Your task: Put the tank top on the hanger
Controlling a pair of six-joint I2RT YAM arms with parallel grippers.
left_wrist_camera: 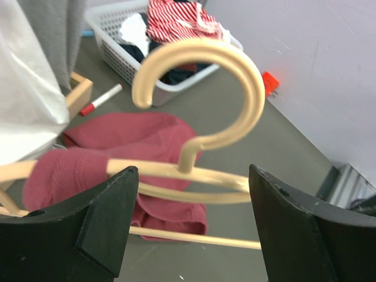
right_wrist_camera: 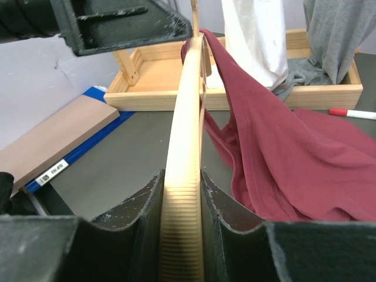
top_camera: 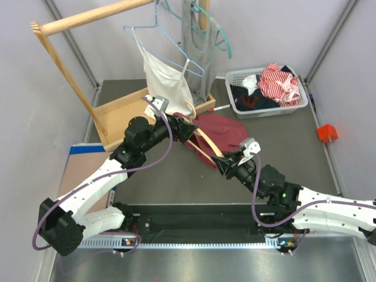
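The tan wooden hanger (top_camera: 205, 147) is held off the table between my two grippers. My right gripper (top_camera: 226, 163) is shut on the ribbed end of one hanger arm (right_wrist_camera: 183, 194). The maroon tank top (top_camera: 220, 128) hangs over the hanger's far arm (right_wrist_camera: 202, 53) and trails onto the table (right_wrist_camera: 294, 158). My left gripper (top_camera: 183, 126) is open at the hook end. In the left wrist view the curved hook (left_wrist_camera: 235, 76) rises just beyond its wide-apart fingertips (left_wrist_camera: 126, 176), with the tank top (left_wrist_camera: 117, 147) bunched behind. The left fingers touch nothing.
A wooden rack with a tray base (top_camera: 126, 114) stands at the back left. It carries a white camisole (top_camera: 167, 76) on a blue wire hanger and a grey top (top_camera: 197, 41) on a teal hanger. A white basket (top_camera: 302, 103) of clothes, a red marker (top_camera: 222, 108) and an orange block (top_camera: 327, 133) are at the right.
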